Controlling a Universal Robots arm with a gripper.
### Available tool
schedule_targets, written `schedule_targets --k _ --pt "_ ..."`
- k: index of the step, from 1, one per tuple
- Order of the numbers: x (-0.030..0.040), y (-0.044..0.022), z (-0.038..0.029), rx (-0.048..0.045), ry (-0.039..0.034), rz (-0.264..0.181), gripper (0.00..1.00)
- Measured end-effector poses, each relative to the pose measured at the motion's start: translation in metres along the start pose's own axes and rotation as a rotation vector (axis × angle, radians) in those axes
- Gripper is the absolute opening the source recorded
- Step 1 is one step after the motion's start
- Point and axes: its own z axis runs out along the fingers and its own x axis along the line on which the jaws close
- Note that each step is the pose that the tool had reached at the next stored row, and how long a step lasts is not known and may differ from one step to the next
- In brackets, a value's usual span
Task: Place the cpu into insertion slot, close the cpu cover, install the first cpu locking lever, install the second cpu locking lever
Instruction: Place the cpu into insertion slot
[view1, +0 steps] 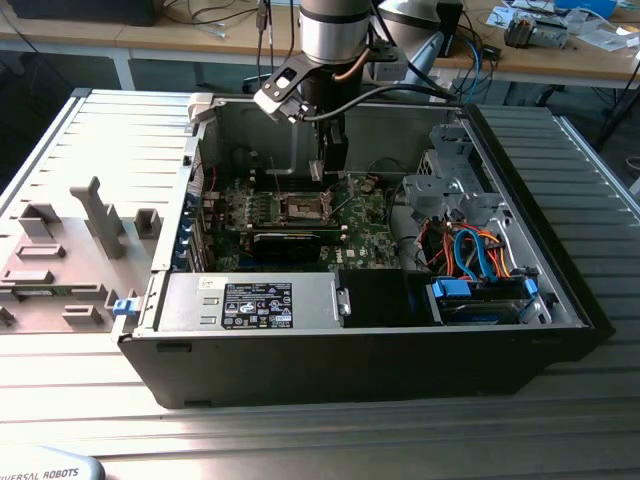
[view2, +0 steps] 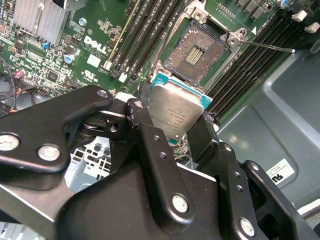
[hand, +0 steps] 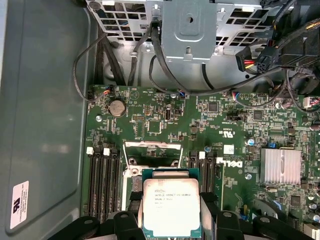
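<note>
GRIPPER (view2: 172, 120): fingers (view2: 150, 140) clamped on cpu (view2: 176, 107) by opposite edges | CPU: held above motherboard (hand: 225, 115), near insertion slot (view2: 196, 52), not seated | HANDLING: judged best lowered level, corners squared to slot, no sliding across contacts | VIEWS: second wrist view bares slot contacts beyond cpu; first wrist view has cpu's metal top overlapping them

This is a robotics lab or electronics workshop: a robot arm (view1: 335, 30) hangs over an opened desktop computer case (view1: 350, 365) on a ribbed aluminium table (view1: 300, 430), with grey fixtures (view1: 95, 215) at nine o'clock and a cable-strewn wooden workbench (view1: 200, 40) at twelve.
</note>
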Motion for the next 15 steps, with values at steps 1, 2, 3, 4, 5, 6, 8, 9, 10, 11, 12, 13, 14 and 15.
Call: schedule_targets --k 1,2,3,4,5,6,8,9,10,11,12,13,14,15 --pt "0.0 0.0 0.0002 0.0 0.0 0.0 0.54" --pt "0.0 -0.0001 0.001 -0.0001 0.0001 0.0 0.54" --pt "0.0 -0.0001 0.0018 -0.0001 0.0001 0.0 0.54" --pt "0.0 -0.0001 0.002 -0.0001 0.0002 0.0 0.54" --pt "0.0 -0.0001 0.002 0.0 0.0001 0.0 0.54" --pt "0.0 -0.0001 0.0023 0.0 0.0001 0.0 0.54" --pt "0.0 -0.0002 0.003 0.0 0.0001 0.0 0.54" --pt "0.0 -0.0002 0.0031 -0.0001 0.0001 0.0 0.54" --pt "0.0 -0.0002 0.004 0.0 0.0001 0.0 0.54" --pt "0.0 -0.0003 0.0049 -0.0001 0.0001 0.0 0.54" --pt "0.0 -0.0003 0.005 -0.0001 0.0001 0.0 0.54" --pt "0.0 -0.0003 0.0051 -0.0001 0.0001 0.0 0.54" --pt "0.0 -0.0003 0.0053 -0.0001 0.0001 0.0 0.54" --pt "0.0 -0.0003 0.0053 -0.0001 0.0002 0.0 0.54"
